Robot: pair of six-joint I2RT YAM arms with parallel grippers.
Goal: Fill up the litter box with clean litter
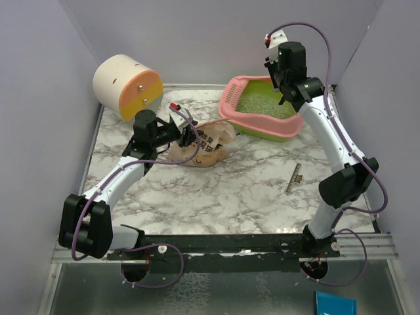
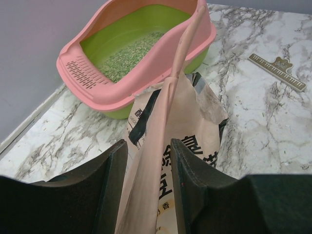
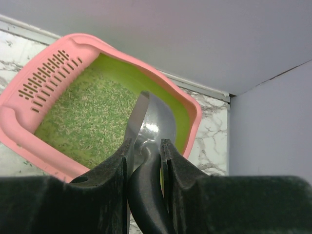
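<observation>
Pinching a folded edge of the crinkly beige paper bag (image 2: 195, 122), the left gripper (image 2: 148, 146) holds it just before the litter box (image 3: 29, 122), a rounded plastic tray with a pink slotted rim and a glossy lime basin. Farther back, the right gripper (image 3: 146, 146) clamps a smooth grey metal scoop (image 3: 156, 122) above the basin, where coarse pale green-grey litter (image 3: 83, 122) thinly covers the floor. Advice: tip the scoop slowly and low so no grains spill

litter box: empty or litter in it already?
Partly filled. Pale green granules cover the litter box floor in a shallow layer; its lime-green walls above are bare.
</observation>
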